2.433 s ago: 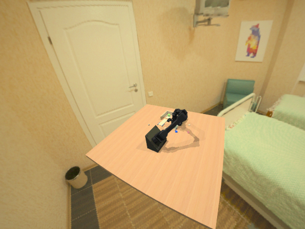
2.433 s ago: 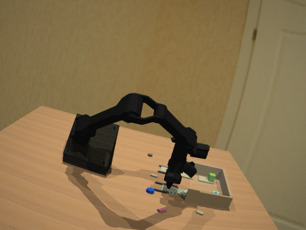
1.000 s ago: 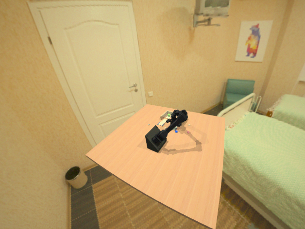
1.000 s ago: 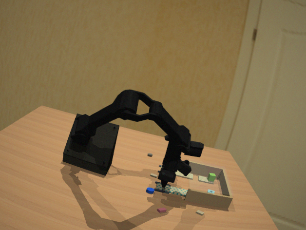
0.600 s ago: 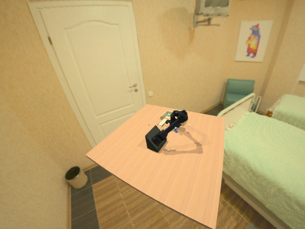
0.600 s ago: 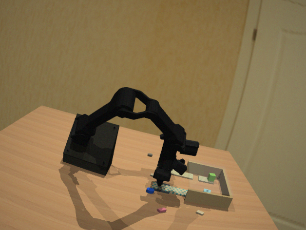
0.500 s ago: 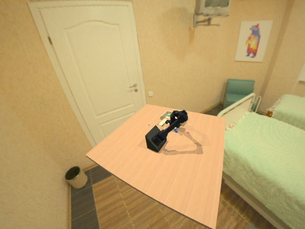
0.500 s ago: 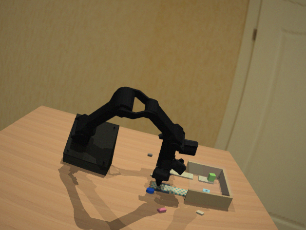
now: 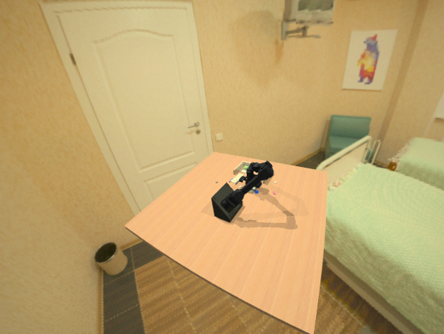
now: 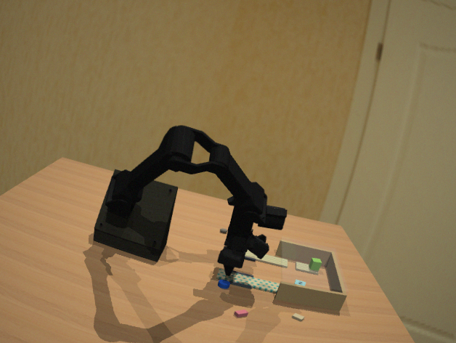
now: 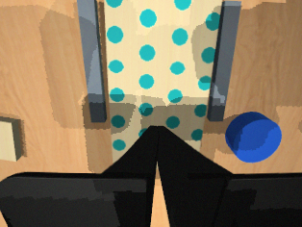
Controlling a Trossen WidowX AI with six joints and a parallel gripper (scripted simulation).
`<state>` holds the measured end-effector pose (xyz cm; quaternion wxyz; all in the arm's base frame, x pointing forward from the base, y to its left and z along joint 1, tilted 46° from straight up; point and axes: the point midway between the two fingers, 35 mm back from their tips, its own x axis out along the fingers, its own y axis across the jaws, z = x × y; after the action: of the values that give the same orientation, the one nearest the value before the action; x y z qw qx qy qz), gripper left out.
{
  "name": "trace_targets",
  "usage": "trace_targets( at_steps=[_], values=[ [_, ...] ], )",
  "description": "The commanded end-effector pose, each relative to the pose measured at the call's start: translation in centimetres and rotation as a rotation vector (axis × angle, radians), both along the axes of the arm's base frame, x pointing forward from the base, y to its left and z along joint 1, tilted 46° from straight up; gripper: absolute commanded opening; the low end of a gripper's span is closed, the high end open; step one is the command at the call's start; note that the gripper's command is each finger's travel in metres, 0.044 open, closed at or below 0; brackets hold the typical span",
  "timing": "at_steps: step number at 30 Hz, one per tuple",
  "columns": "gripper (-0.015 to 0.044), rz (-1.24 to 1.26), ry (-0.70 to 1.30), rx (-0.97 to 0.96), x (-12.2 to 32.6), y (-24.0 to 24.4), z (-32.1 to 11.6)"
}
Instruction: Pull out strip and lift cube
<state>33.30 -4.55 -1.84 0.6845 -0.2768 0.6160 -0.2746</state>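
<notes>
One black robot arm (image 10: 206, 173) bends down from its base on a wooden table (image 10: 55, 228), its gripper (image 10: 228, 272) pointing straight down with the jaws fully closed and nothing between them. The closed tip presses on the near end of a cream strip with teal dots (image 11: 154, 72), which lies flat between two short grey rails (image 11: 91, 63). In the outside view this dotted strip (image 10: 254, 282) runs from the gripper to the low wall of an open tan box (image 10: 309, 296). A small pale blue cube with a dark mark (image 10: 300, 283) rests inside the box, just past that wall, in line with the strip. A green cube (image 10: 315, 263) sits on a separate plain strip piece deeper in the box. A blue disc (image 10: 223, 283) lies just beside the gripper tip. Pink (image 10: 241, 312) and cream (image 10: 298, 316) blocks lie on the table in front of the box.
</notes>
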Motion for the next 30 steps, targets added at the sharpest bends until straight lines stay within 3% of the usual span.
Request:
trace_targets(
  at_steps=[1, 30],
  values=[
    [0.0000, -0.013, 0.018, -0.004, -1.2, -0.5, -0.5],
    [0.0000, -0.013, 0.021, -0.004, -5.5, -0.7, -0.7]
  ],
)
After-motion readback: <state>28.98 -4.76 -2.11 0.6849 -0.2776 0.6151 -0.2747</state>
